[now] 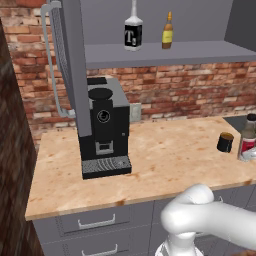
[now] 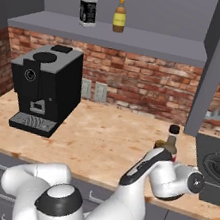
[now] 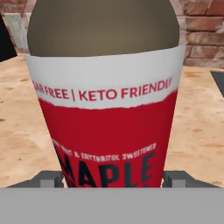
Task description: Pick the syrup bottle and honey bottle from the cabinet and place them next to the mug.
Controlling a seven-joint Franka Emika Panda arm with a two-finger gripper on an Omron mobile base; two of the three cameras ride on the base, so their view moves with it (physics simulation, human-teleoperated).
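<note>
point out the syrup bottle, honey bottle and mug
syrup bottle (image 3: 105, 127), hand view, red label
honey bottle (image 1: 167, 35), left base view, amber body
mug (image 1: 225, 143), left base view, black side

Count: three bottles in all, with two on the cabinet shelf (image 1: 200, 52), namely one white bottle with a black label (image 1: 133, 31) and one honey bottle (image 1: 167, 32). One syrup bottle (image 1: 247, 137) and one mug (image 1: 225, 142) are on the counter (image 1: 165, 160) below that shelf. Also below the shelf: one coffee machine (image 1: 102, 127) and two wall outlets (image 2: 94, 90); four handles (image 1: 95, 222) show under the counter edge.
</note>
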